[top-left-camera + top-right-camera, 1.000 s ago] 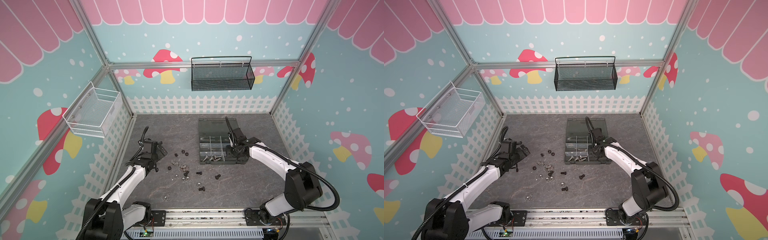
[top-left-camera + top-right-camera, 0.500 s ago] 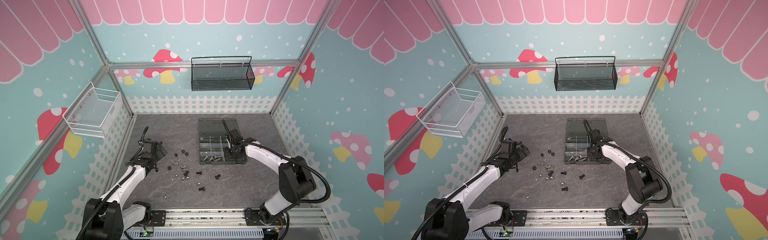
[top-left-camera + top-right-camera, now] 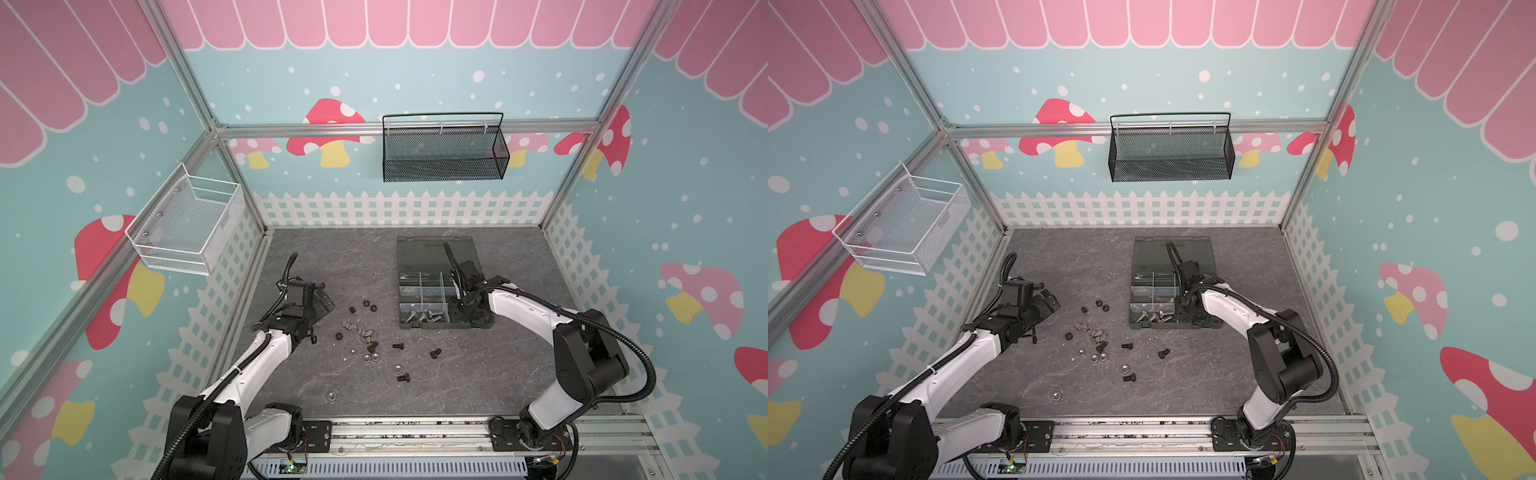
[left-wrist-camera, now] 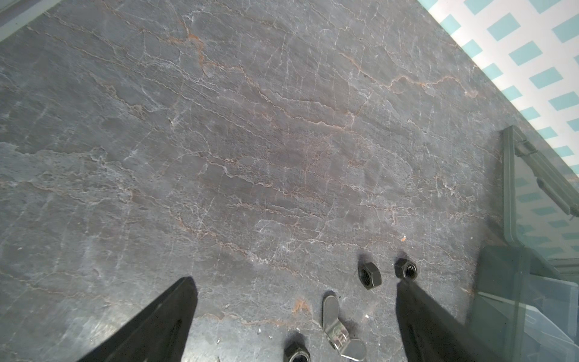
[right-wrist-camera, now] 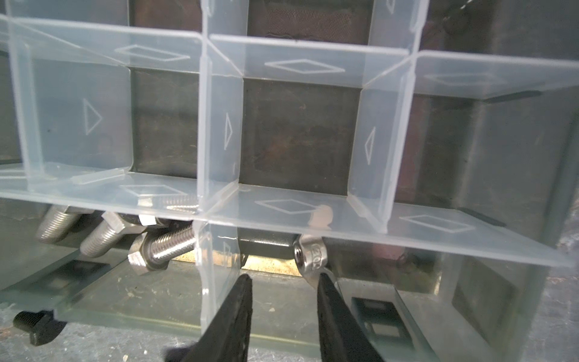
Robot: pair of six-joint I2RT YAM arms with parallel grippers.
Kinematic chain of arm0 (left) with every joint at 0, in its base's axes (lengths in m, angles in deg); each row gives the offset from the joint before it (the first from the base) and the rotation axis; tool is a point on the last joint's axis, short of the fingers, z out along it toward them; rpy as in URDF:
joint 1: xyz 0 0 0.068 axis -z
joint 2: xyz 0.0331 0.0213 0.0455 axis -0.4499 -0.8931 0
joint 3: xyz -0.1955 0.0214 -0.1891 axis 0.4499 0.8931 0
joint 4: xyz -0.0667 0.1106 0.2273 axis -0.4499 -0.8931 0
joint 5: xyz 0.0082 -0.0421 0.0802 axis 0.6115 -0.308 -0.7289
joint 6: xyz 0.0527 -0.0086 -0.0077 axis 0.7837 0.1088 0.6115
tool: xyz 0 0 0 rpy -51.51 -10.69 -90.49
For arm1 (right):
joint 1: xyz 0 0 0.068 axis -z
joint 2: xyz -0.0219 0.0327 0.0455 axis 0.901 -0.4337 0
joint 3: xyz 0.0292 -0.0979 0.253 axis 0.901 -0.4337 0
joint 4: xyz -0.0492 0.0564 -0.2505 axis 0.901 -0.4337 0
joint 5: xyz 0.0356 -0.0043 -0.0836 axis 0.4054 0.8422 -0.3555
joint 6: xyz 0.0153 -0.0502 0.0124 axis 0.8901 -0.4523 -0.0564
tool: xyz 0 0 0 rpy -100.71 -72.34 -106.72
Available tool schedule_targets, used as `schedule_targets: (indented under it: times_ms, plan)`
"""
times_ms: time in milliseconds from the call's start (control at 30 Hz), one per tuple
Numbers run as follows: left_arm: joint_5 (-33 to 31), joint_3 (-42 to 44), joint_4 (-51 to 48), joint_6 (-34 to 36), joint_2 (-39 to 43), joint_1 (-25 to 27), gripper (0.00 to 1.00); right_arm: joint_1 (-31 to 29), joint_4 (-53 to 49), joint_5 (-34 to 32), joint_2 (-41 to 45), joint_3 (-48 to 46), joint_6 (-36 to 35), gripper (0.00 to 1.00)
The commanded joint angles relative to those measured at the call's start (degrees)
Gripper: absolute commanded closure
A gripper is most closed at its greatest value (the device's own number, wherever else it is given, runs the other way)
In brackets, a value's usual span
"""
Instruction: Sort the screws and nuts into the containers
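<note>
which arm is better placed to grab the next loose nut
Probably left: the left claw, open, hovers beside the black nuts; the right claw is at the organizer box.

Robot lab cell, aluminium frame (image 3: 257,132), mushroom-print wall panels (image 3: 332,114), slate-look tabletop (image 3: 498,374), arm mounting rail (image 3: 415,430).

— Which walls do you have around you?
— You have teal walls (image 3: 685,208), with red mushrooms (image 3: 332,124) and pink scallops (image 3: 374,25) on top. At 12 o'clock a black mesh basket (image 3: 444,153) hangs on the silver rail (image 3: 291,129). At 10 o'clock there is a white wire basket (image 3: 187,224).
— And below?
— You have a dark grey stone-look floor (image 3: 478,386), with white fence print (image 3: 399,208) along its edges.
</note>
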State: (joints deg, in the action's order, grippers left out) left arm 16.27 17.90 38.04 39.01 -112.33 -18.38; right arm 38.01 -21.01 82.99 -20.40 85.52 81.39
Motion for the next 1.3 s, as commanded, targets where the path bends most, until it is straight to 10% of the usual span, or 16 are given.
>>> schedule_targets:
  times_ms: [0,500,1267]
  plan:
    - [0.0,-1.2,0.7,-0.9,-0.2,-0.3,0.00,0.1,-0.4,-0.4,0.4,0.5,0.1,0.62]
    - [0.0,-0.8,0.8,-1.2,-0.6,-0.3,0.00,-9.0,-1.0,-3.3,2.0,9.7,-0.2,0.57]
    - [0.3,1.9,1.2,-4.7,-1.9,-3.1,0.00,-29.3,0.1,-1.6,-28.7,40.5,-13.1,0.55]
